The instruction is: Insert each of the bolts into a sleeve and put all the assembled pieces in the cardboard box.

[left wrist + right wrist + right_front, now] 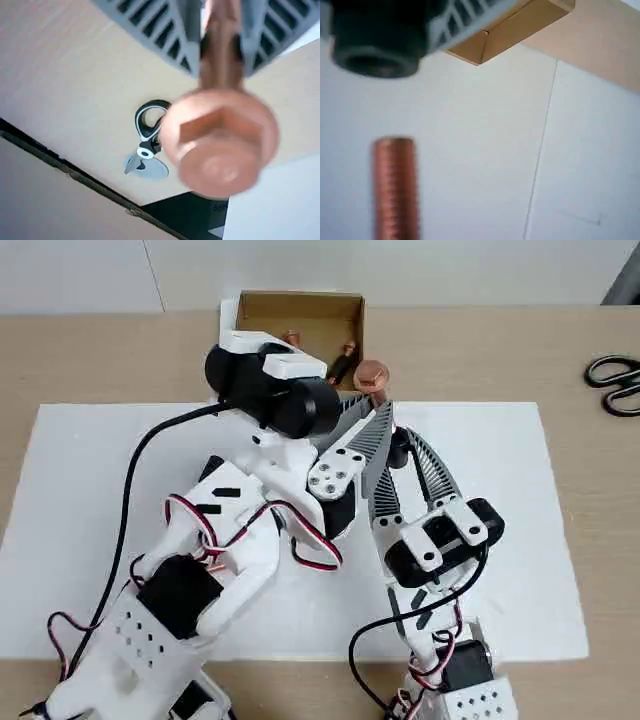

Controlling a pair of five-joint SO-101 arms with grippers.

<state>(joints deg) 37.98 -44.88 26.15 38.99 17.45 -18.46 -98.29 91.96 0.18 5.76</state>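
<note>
Beside cardboard box (pixel 300 300), over white sheet (pixel 500 540) — bolt (pixel 220 145) clamped in left gripper (pixel 220 40). Sleeve (pixel 375 50) pinched by right gripper (pixel 400 443) — bolt's threaded end seen just short of sleeve mouth, gap between.

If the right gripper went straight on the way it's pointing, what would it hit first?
Probably the bolt held in the left gripper: its threaded end lies just ahead of the sleeve in the right gripper. Depth is unclear.
</note>
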